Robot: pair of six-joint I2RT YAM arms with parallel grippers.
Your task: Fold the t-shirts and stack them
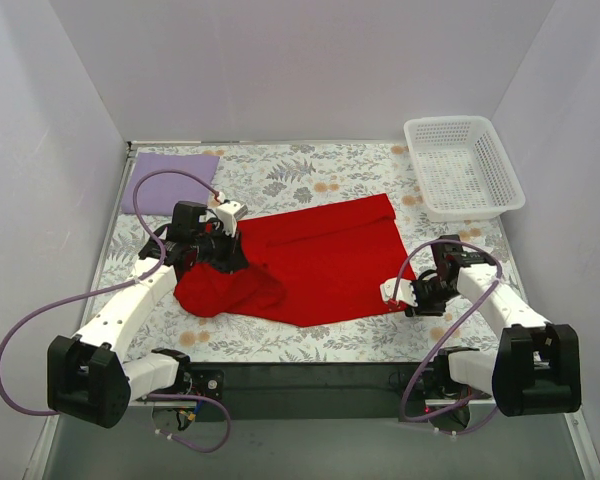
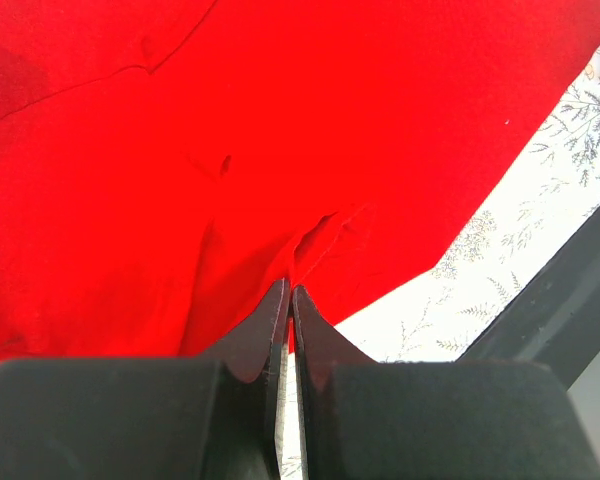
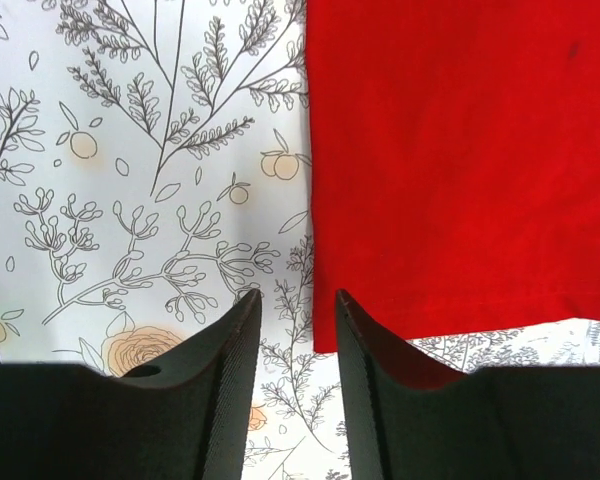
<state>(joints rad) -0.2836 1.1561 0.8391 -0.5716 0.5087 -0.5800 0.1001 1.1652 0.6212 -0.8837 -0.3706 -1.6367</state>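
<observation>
- jaws of your left gripper (image 2: pixel 288 297) are pinched shut on a bunched fold of the red t-shirt (image 1: pixel 330 258).
- right gripper (image 3: pixel 298 305) jaws stand apart astride its near hem corner, gripping nothing.
- shirt lies mid worktop (image 1: pixel 280 175); lavender t-shirt (image 1: pixel 170 182) folded far left.
- folding seems underway; next, close on that corner.

My overhead view sits high behind the arms and tilts down over the whole table (image 1: pixel 320 175), with the bases along the bottom edge. The left wrist camera looks past the left claw (image 2: pixel 291 300), very close to the red t-shirt (image 2: pixel 280 130). The right wrist camera looks past the right claw (image 3: pixel 298 300), low over the table. All three views share the red t-shirt.
</observation>
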